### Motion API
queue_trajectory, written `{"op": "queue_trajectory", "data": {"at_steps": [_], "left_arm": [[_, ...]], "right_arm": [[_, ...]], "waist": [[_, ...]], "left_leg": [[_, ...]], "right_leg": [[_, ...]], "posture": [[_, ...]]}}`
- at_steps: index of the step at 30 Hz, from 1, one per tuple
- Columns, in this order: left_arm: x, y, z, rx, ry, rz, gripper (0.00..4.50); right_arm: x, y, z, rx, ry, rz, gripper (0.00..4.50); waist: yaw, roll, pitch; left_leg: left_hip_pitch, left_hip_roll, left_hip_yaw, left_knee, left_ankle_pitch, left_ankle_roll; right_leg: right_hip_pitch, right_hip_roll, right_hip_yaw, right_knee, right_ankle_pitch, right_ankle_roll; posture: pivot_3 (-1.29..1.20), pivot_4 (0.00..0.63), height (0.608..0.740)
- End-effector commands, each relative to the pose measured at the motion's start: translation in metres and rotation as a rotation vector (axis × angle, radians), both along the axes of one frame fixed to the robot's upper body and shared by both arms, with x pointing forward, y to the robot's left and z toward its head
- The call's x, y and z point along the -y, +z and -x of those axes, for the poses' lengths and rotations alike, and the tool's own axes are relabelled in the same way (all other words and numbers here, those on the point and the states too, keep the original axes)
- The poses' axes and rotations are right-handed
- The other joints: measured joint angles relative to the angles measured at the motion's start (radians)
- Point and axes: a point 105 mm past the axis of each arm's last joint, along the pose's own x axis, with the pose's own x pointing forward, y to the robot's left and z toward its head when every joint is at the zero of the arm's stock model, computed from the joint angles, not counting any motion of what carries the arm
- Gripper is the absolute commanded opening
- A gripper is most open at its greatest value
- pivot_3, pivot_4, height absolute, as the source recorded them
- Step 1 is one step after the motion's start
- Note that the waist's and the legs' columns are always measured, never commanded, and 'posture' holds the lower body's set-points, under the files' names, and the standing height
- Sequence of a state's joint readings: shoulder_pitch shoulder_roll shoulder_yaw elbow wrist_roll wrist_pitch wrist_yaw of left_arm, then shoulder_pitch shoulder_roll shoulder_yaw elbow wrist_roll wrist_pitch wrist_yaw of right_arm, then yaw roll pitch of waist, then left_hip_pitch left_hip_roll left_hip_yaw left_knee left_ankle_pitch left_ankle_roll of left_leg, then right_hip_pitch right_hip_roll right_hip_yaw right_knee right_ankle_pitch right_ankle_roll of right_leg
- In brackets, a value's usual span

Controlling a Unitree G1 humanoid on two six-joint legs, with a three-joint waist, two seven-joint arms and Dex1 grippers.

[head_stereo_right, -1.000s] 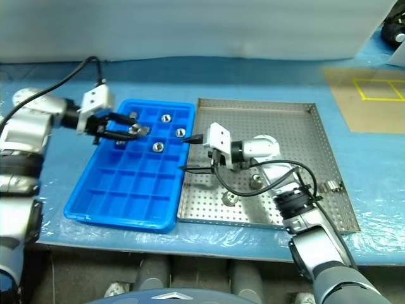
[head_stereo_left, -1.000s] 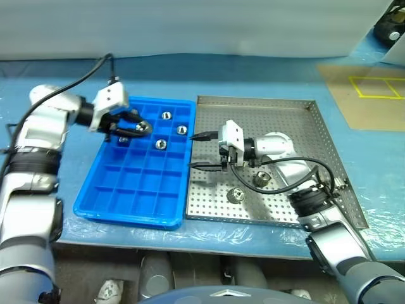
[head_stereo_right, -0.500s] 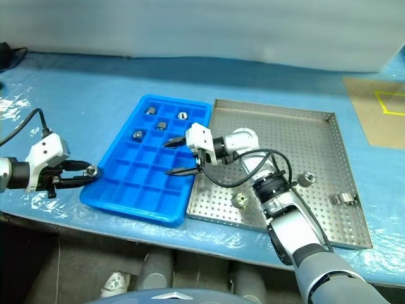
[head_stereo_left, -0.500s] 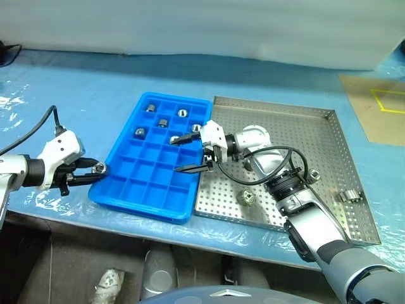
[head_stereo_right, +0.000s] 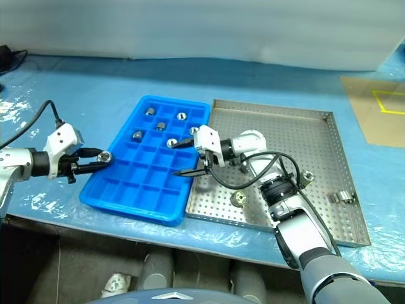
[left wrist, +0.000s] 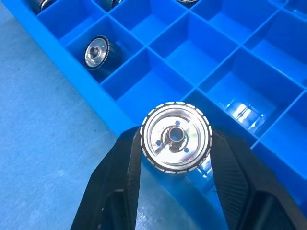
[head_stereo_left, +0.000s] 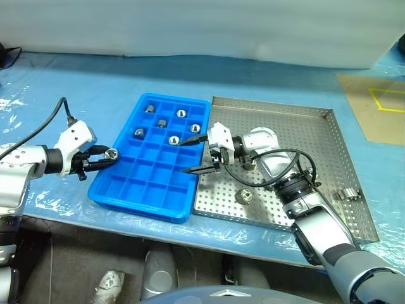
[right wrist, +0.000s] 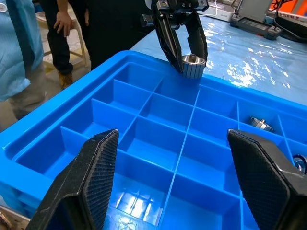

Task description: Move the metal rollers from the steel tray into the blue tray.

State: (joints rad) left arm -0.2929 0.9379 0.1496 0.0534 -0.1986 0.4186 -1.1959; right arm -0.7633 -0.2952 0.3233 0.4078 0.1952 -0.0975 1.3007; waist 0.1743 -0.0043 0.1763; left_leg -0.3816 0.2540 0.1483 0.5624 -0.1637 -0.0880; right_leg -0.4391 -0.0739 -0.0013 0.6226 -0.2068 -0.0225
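The left gripper (left wrist: 175, 158) is clamping a metal roller (left wrist: 175, 136) by its ribbed sides (likely heavy, slippery) at the blue tray's (head_stereo_left: 136, 190) nine-o'clock rim; the right gripper (head_stereo_left: 195, 156) is gaping empty.

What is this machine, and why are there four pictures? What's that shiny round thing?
It's a robot with two arms. Two pictures come from cameras in its head, looking down at a table; two come from cameras on its wrists. On the table sit a blue tray with little boxes and a steel tray full of holes. The shiny thing is a metal roller. The left gripper pinches it at the blue tray's edge. The right gripper is open and holds nothing. Six rollers already lie in the blue tray.
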Motion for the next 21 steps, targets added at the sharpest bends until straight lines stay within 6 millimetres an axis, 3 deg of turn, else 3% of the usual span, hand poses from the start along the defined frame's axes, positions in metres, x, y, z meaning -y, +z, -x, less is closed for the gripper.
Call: {"op": "queue_trajectory", "data": {"at_steps": [1, 12, 16, 17, 21], "left_arm": [[0.003, -0.017, 0.008, -0.090, -0.019, 0.008, 1.76], [0.002, -0.027, 0.011, -0.131, -0.028, -0.021, 1.76], [-0.005, -0.026, 0.002, -0.095, 0.009, -0.032, 1.76], [-0.007, -0.027, 0.001, -0.085, 0.016, -0.045, 2.47], [-0.006, -0.027, 0.000, -0.088, 0.009, -0.050, 3.59]], "right_arm": [[0.002, 0.011, 0.000, 0.037, -0.014, -0.037, 3.72], [0.002, 0.010, 0.000, 0.038, -0.027, -0.041, 3.72], [0.004, 0.009, 0.000, 0.038, -0.033, -0.038, 3.72], [0.004, 0.009, 0.000, 0.038, -0.034, -0.038, 3.72], [0.005, 0.009, 0.000, 0.039, -0.041, -0.040, 3.72]], "waist": [[-0.001, 0.001, 0.000], [-0.024, 0.001, -0.001], [-0.025, 0.001, -0.001], [-0.026, 0.001, -0.001], [-0.033, 0.001, -0.001]], "left_leg": [[0.000, 0.000, 0.000, 0.000, 0.000, 0.000], [0.000, 0.000, 0.000, 0.000, 0.000, 0.000], [0.001, 0.000, 0.000, 0.000, 0.000, 0.000], [0.001, 0.000, 0.000, 0.000, 0.000, 0.000], [0.002, 0.001, 0.000, -0.001, 0.000, 0.000]], "right_leg": [[0.000, 0.000, 0.000, 0.000, 0.000, 0.000], [0.000, 0.000, 0.000, 0.000, 0.000, 0.000], [0.000, 0.000, 0.000, 0.000, 0.000, 0.000], [0.000, 0.000, 0.000, 0.001, 0.000, 0.000], [0.000, 0.001, 0.001, 0.002, 0.000, 0.000]], "posture": [[0.25, 0.150, 0.740], [0.23, 0.150, 0.740], [0.23, 0.150, 0.740], [0.23, 0.150, 0.740], [0.23, 0.150, 0.740]]}}
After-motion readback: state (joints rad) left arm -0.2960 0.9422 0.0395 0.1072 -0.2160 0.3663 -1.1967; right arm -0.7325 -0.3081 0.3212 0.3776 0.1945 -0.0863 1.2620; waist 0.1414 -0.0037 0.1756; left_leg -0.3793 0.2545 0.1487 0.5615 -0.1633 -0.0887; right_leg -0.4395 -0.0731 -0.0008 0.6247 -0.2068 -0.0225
